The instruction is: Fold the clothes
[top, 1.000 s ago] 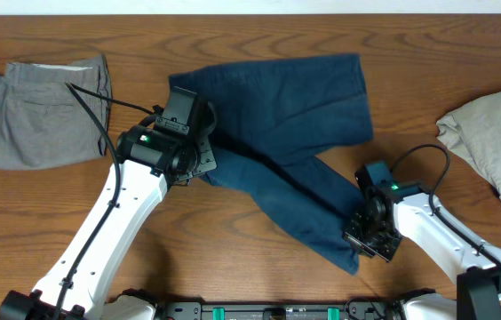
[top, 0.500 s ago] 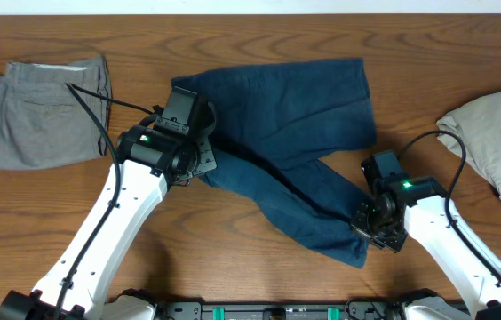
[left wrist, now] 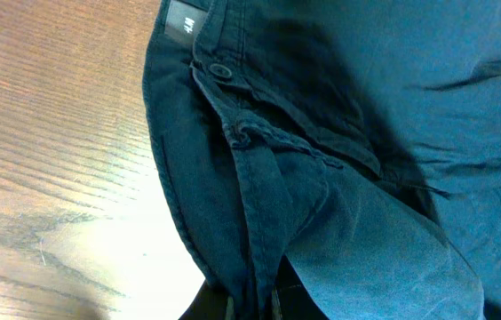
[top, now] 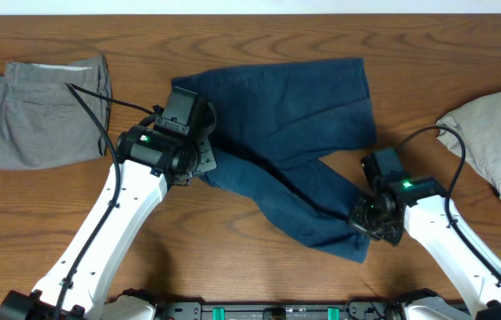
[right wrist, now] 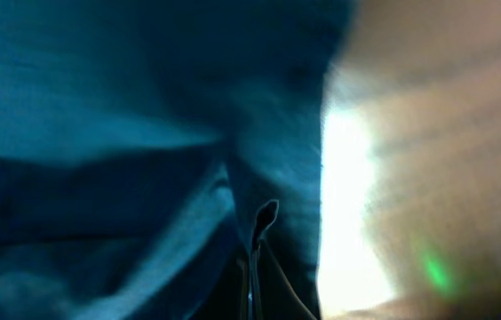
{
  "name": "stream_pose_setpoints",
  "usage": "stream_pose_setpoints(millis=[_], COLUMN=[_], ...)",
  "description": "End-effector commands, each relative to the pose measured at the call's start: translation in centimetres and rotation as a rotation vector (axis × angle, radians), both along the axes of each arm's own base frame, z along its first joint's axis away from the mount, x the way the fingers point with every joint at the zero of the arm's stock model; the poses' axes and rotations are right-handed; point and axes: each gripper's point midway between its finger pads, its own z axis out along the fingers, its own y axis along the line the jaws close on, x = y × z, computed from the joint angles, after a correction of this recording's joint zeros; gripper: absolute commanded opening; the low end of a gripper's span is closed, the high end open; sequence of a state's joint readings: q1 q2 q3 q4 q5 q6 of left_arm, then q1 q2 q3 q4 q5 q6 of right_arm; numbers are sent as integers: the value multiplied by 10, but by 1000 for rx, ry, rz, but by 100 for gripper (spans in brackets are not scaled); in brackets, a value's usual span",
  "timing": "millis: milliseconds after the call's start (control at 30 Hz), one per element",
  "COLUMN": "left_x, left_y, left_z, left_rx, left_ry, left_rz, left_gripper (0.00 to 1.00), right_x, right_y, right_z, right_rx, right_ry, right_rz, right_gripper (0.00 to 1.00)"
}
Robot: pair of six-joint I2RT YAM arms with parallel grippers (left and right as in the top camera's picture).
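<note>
Navy clothes [top: 277,116] mid-worktop [top: 233,267], 2 legs splayed. Left fingers [top: 199,167] clamped on waistband; right fingers [top: 363,233] clamped on hem of lower leg. Long axis of lower leg diagonal, waistband down to near-right hem. Probable next: lift hem toward upper leg.

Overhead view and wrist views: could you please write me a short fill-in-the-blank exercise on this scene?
The navy trousers lie on a ___ table. The left gripper is shut on their ___ end. The right gripper is shut on one ___ end. The folded shorts at the far left are ___.
Missing: wooden; waist; leg; grey.
</note>
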State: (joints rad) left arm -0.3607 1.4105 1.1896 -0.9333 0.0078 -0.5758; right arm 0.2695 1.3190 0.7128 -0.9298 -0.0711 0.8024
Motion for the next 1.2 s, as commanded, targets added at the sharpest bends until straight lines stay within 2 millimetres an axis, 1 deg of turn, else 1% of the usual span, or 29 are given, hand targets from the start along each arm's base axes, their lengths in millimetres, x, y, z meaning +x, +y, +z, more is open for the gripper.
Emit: stream_pose_setpoints(millis=[0,67,133,233,333,467,533,600,700,767,833,933,1033,1067,1167], left_x=[7,15,23,35,41,55,68,82,102,111,119,133,149,158,182], left_y=[2,0,-3,-2,13,48,58,62,65,63,62,61,59,59,57], left_z=[10,21,33,45,48,52,60,71,89,96,96,87,71,65,55], left_rx=[5,-4,-15,-35,-60,-101,-148,-204,-240,-251,-254,-254,-253,-252,-246], left_ry=[-49,-98,-156,-223,-234,-257,-303,-361,-466,-510,-526,-529,-525,-531,-575], left_rz=[4,-17,-37,-25,77,268,304,312,311,304,299,299,299,295,269], left_gripper=[6,6,6,6,6,6,6,6,6,6,6,6,6,6,6], right_x=[38,62,86,116,141,169,182,194,215,226,237,255,272,279,293], right_y=[3,9,11,6,-10,-34,-41,-46,-48,-46,-45,-42,-38,-37,-36], right_z=[26,49,76,117,157,202,217,229,237,236,229,214,199,194,183], right_rx=[17,25,21,-11,-79,-165,-188,-212,-233,-237,-236,-231,-215,-215,-215], right_ry=[-139,-230,-322,-446,-560,-705,-769,-831,-903,-923,-925,-922,-925,-927,-940], right_rz=[92,154,197,211,178,166,179,193,213,218,218,222,230,230,228], right_gripper=[1,1,1,1,1,1,1,1,1,1,1,1,1,1,1])
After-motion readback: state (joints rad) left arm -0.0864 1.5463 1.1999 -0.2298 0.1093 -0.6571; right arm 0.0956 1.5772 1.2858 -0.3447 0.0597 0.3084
